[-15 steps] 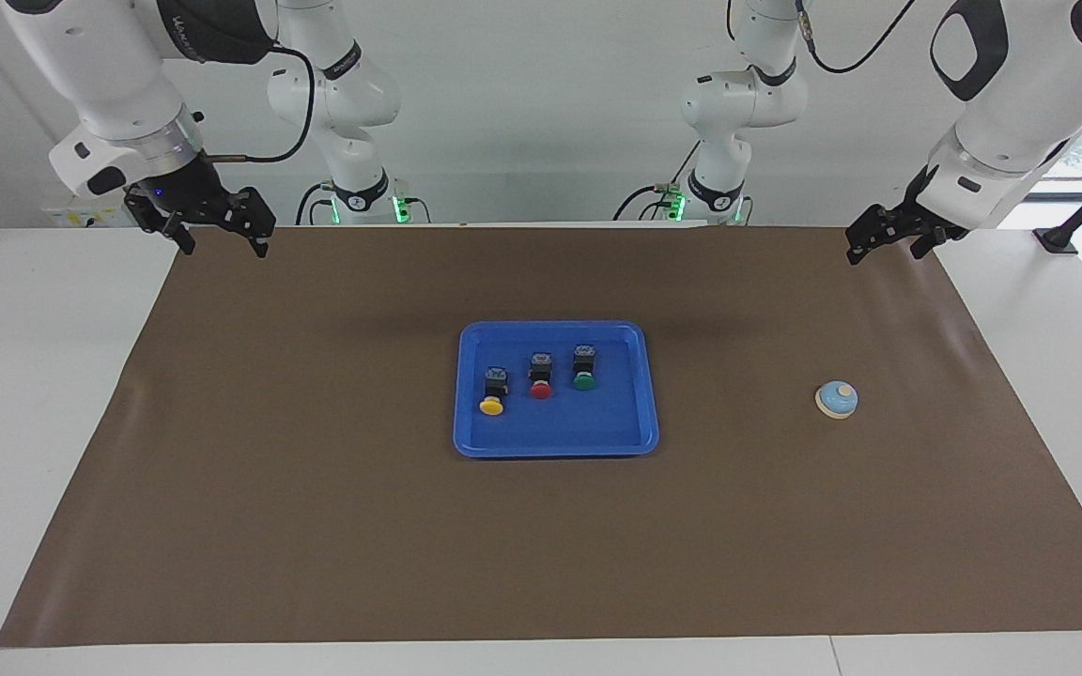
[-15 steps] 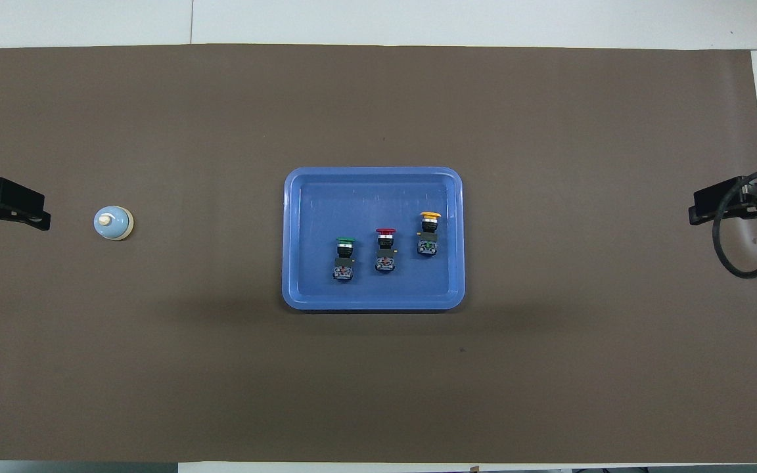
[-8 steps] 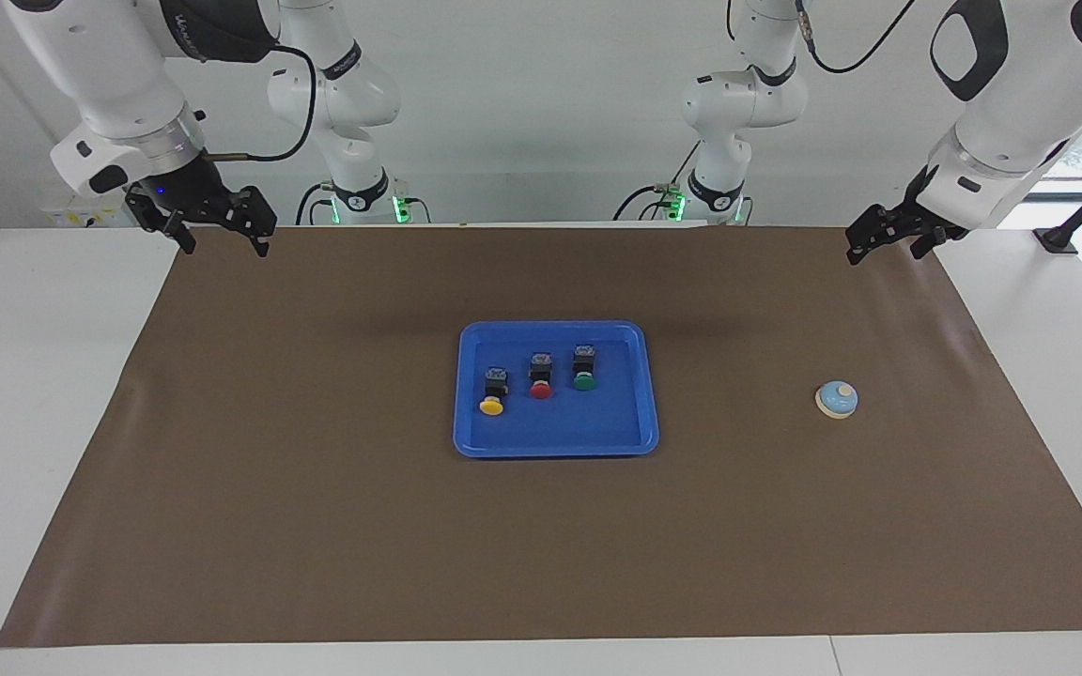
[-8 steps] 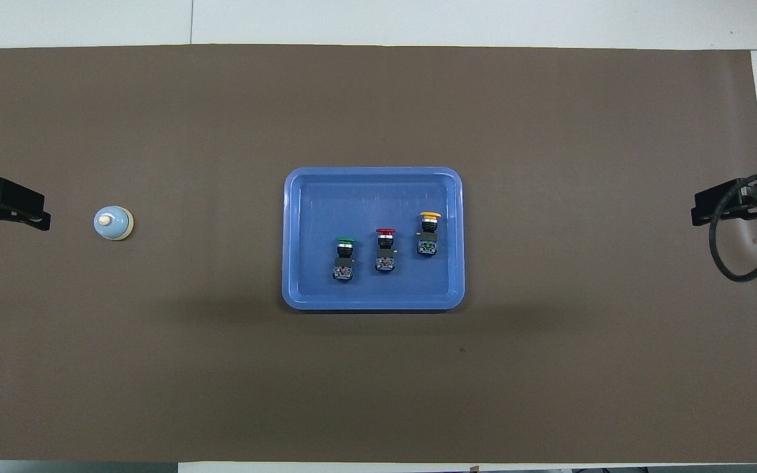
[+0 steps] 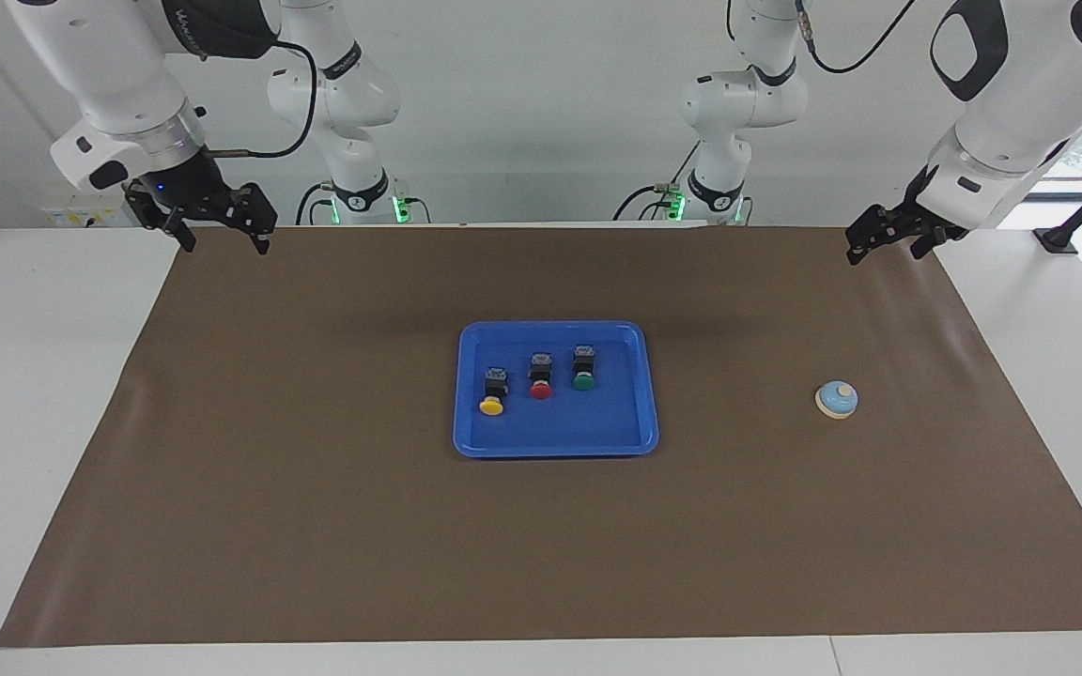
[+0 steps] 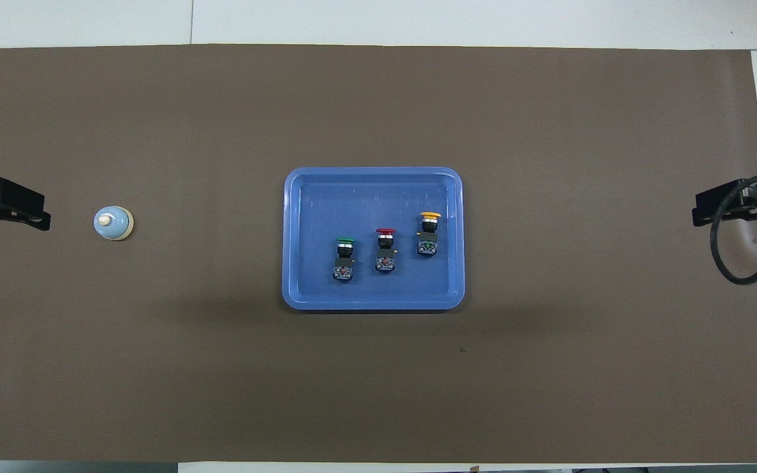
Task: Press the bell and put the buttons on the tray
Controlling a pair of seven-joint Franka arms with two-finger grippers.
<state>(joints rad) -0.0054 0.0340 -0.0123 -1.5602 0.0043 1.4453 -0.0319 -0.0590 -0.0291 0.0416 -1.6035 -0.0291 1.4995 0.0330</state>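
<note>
The tray (image 5: 555, 441) at frame centre holds three buttons (image 5: 539, 376) — the right gripper (image 5: 218, 246), upper left, is spread wide and empty; so is the left gripper (image 5: 865, 252), upper right.

At centre of the brown mat (image 6: 221, 381) lies the flat rectangular bright blue plastic tray (image 6: 299, 197). In it sit three black-bodied push-button switches: green-capped (image 6: 344, 259), red-capped (image 6: 385, 249) and yellow-capped (image 6: 428, 233), caps toward twelve o'clock, apart from one another, the row rising toward the yellow. The small round light blue dome bell (image 6: 114, 223) stands well apart at nine o'clock. My left gripper (image 6: 10, 207) shows at nine o'clock past the bell, my right gripper (image 6: 727, 205) at three o'clock.
</note>
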